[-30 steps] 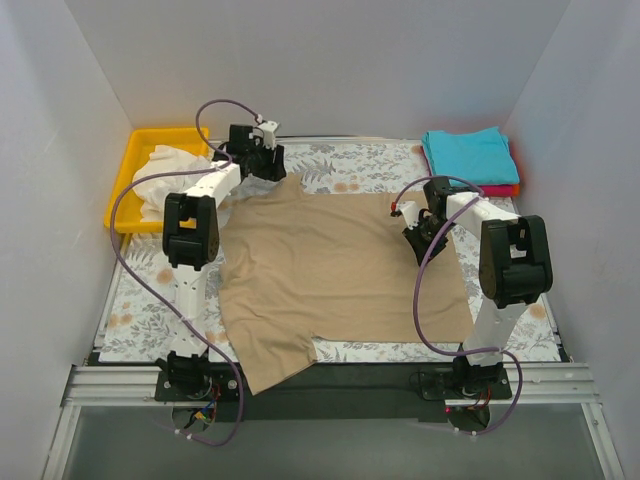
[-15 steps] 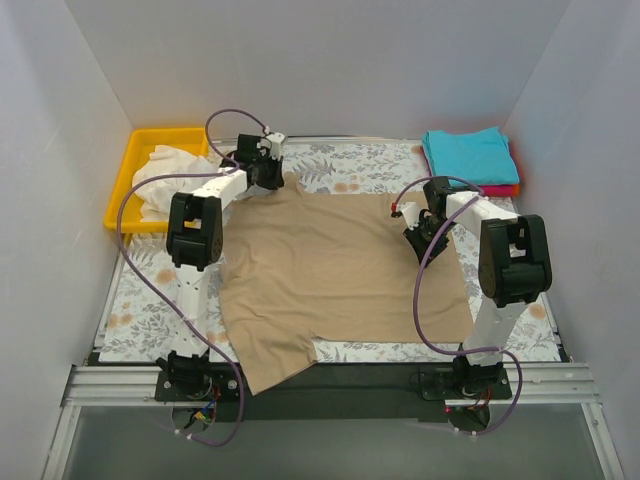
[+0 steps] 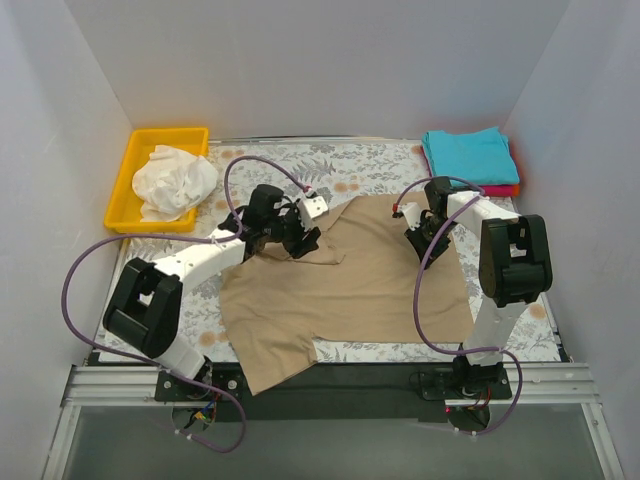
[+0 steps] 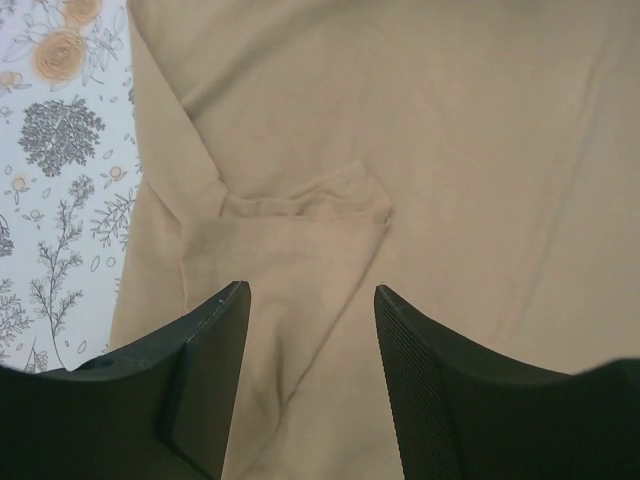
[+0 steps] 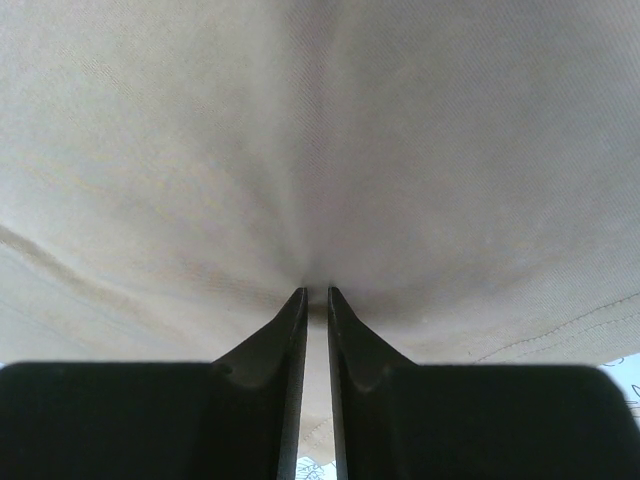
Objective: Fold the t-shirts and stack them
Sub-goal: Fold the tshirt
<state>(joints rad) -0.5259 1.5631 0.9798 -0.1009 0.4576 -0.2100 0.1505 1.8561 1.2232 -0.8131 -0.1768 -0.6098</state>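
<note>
Tan shirt (image 3: 370,285) lies flat mid-worktop on the fern-print cloth (image 3: 370,160). Long axis runs left to right: sleeves at the left end, straight hem to your right. One sleeve juts toward the arm bases; the other is folded in over the body, cuff seam showing. Fabric soft, matte, lightly creased.

Your left gripper (image 3: 305,237) hangs over that folded sleeve, jaws apart, nothing between them. Your right gripper (image 3: 418,238) is pinched on the shirt's body, in from the right edge, cloth puckering at the tips.

White shirt (image 3: 175,180) sits crumpled in the yellow bin (image 3: 128,165), far left. Teal shirt (image 3: 468,155) is folded square atop the red-pink shirt (image 3: 500,190), far right corner.
</note>
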